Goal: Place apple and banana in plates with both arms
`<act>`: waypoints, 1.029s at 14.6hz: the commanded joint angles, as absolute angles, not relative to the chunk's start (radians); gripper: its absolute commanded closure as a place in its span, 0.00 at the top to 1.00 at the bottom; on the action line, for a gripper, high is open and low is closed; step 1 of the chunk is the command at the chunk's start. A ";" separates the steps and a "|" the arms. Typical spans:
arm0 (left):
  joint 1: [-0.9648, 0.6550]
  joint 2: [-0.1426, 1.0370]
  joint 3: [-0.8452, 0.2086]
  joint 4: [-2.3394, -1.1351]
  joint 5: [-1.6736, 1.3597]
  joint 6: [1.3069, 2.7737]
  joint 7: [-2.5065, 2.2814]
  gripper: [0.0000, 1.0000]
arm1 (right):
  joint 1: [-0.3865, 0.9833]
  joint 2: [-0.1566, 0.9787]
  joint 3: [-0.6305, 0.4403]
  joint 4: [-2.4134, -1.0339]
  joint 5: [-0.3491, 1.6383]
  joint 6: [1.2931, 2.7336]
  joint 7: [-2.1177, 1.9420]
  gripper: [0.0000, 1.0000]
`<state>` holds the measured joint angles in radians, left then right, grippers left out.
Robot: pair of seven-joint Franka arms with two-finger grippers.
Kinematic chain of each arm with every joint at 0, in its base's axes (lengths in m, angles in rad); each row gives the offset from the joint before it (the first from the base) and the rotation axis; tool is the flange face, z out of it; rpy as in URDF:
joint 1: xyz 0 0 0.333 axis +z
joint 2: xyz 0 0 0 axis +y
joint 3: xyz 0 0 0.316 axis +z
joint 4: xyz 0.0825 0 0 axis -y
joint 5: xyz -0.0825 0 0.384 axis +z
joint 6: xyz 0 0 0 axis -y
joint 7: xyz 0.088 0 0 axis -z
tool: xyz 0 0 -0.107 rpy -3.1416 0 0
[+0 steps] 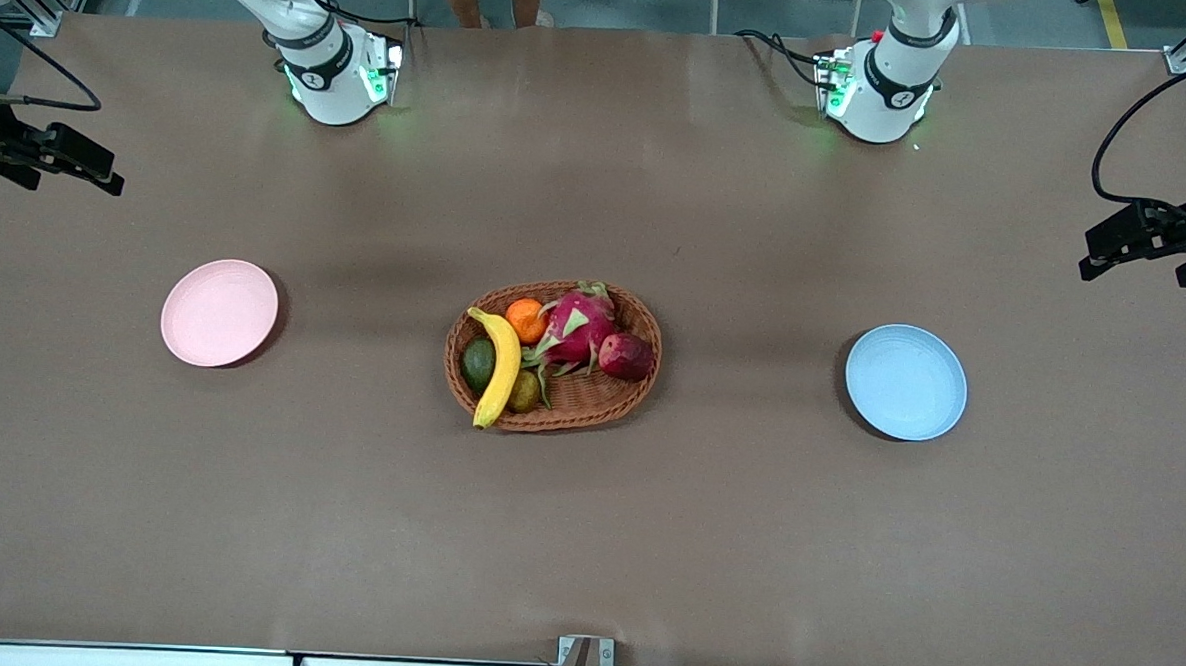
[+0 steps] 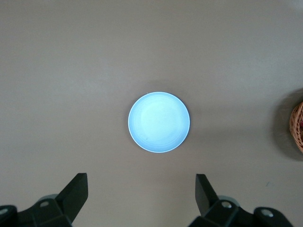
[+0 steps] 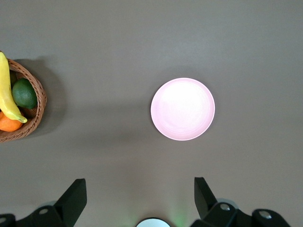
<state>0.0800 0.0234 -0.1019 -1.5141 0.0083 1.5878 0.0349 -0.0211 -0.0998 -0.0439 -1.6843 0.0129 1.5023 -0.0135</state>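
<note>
The dark red apple [image 1: 625,355] and the yellow banana [image 1: 498,369] lie in a wicker basket [image 1: 549,421] at the table's middle. The pink plate [image 1: 220,313] lies bare toward the right arm's end, the blue plate [image 1: 906,382] bare toward the left arm's end. My left gripper [image 2: 142,176] is open and empty, high over the table beside the blue plate [image 2: 159,122]. My right gripper [image 3: 140,179] is open and empty, high over the table beside the pink plate [image 3: 182,109]. The banana's end [image 3: 6,90] shows in the right wrist view.
The basket also holds a pink dragon fruit [image 1: 578,327], an orange [image 1: 525,320], an avocado [image 1: 478,363] and a small yellow-green fruit [image 1: 524,392]. The basket's rim [image 2: 297,125] shows in the left wrist view. Bare brown table lies between basket and plates.
</note>
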 commanded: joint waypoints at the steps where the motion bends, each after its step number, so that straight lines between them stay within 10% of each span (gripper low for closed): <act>1: 0.083 0.006 -0.103 -1.528 -0.005 1.595 0.032 1.00 | -0.018 -0.124 -0.043 -1.692 0.000 1.512 -0.028 1.00; 15: -0.056 0.175 -0.124 -1.525 -0.002 1.605 -0.101 1.00 | -0.020 -0.101 -0.043 -1.637 -0.002 1.479 -0.028 1.00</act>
<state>0.0014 0.1359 -0.1197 -1.5323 0.0047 1.5985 -0.0193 -0.0210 -0.1015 -0.0432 -1.6523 0.0129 1.4938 -0.0278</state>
